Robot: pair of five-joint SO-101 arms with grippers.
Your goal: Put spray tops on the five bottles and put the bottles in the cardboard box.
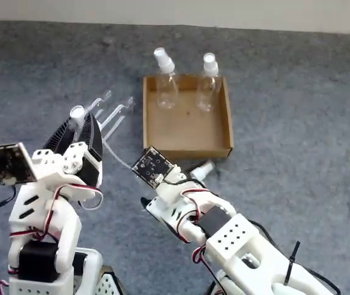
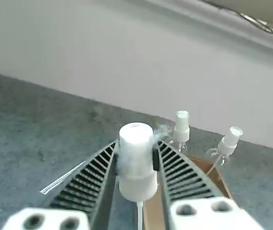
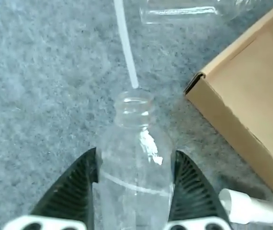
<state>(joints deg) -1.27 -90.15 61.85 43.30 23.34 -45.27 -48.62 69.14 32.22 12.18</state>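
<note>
While the top has to go in tube-first, I am clamping my left gripper (image 2: pixel 136 146) on the smooth white spray top (image 2: pixel 136 165), its thin stiff dip tube (image 3: pixel 125 43) pointing at the open mouth of the clear, rounded plastic bottle (image 3: pixel 134 177). My right gripper (image 3: pixel 135 158) is squeezing that bottle just beside the cardboard box (image 1: pixel 187 148), where two capped bottles (image 1: pixel 166 86) are standing.

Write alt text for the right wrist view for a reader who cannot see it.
The right pincer grips a clear, uncapped bottle over grey carpet, a thin white tube pointing at its open neck. A cardboard box corner and a loose spray top lie beside it.
</note>
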